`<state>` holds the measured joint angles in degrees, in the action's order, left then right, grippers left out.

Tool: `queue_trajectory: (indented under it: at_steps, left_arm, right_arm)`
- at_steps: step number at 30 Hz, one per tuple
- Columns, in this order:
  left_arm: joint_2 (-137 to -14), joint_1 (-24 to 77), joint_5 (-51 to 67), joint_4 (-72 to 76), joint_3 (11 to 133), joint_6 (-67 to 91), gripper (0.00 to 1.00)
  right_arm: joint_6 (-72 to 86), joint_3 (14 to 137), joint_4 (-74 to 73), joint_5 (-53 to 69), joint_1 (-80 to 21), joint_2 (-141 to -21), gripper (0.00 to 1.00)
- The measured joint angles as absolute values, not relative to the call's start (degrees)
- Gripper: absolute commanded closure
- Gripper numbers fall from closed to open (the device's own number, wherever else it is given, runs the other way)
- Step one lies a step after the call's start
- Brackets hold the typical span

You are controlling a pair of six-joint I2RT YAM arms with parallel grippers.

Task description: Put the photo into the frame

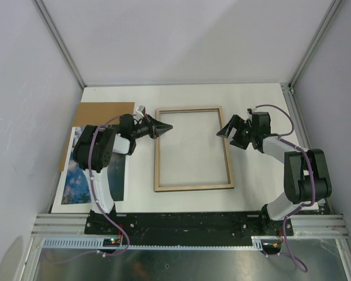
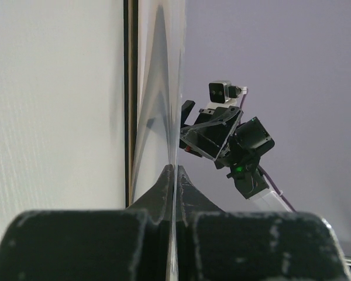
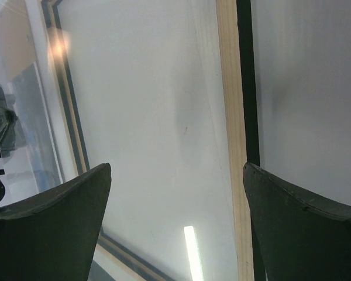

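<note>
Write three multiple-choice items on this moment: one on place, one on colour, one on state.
1. Where is the photo relative to the frame? A inside it; B left of it, partly under the left arm; C right of it.
2. The frame's upward face is? A pale wood; B black; C white.
3. End effectors? A both open; B left end effector shut, right end effector open; C both shut.
Key: B, the print shows at far left. A, light wood shows from above. B, left fingers meet, right stand apart.
</note>
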<state>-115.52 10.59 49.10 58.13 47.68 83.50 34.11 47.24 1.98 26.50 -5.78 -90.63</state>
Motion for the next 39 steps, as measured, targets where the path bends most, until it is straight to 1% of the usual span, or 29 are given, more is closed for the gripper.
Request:
queue_trajectory:
  at_steps: [13, 39]
  left_arm:
    - [-117.9, 11.1, 49.9, 56.9, 51.1, 83.1, 1.0]
    - [-121.0, 11.2, 49.8, 55.1, 52.7, 82.0, 1.0]
  right_arm:
    - [34.5, 47.2, 2.9, 27.5, -5.8, -90.6, 0.01]
    - [35.0, 46.8, 3.8, 27.9, -5.8, -90.6, 0.01]
